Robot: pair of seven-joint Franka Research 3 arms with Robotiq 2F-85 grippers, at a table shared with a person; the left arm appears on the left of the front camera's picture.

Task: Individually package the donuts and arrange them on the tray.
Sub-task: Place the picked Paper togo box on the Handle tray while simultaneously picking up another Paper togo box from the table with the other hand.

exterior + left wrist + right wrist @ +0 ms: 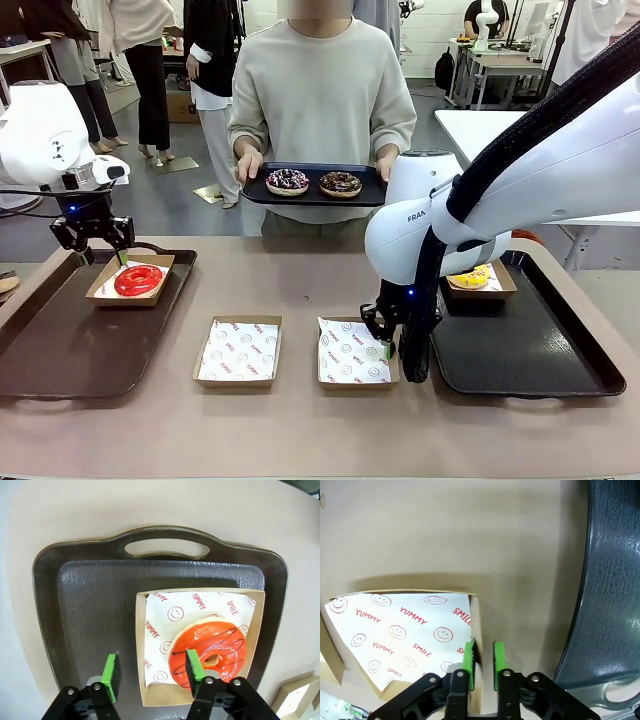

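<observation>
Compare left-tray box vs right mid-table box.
The left-tray box holds the red donut; the right mid-table box is empty. The first sits on the left tray under the open left gripper; the second lies on bare table, the right gripper astride its side wall. Both: brown card, printed liner.

"YUMMY", "SMILE" on box liners (395,630)

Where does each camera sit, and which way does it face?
Front: fixed on the robot's side, facing the person holding a black tray; white left arm and right arm show.
Left wrist: looks down on the boxed glossy red donut; open left gripper shows.
Right wrist: looking down at the empty lined cardboard box; right gripper straddles its wall.
Shared: red donut, front and left wrist.
</observation>
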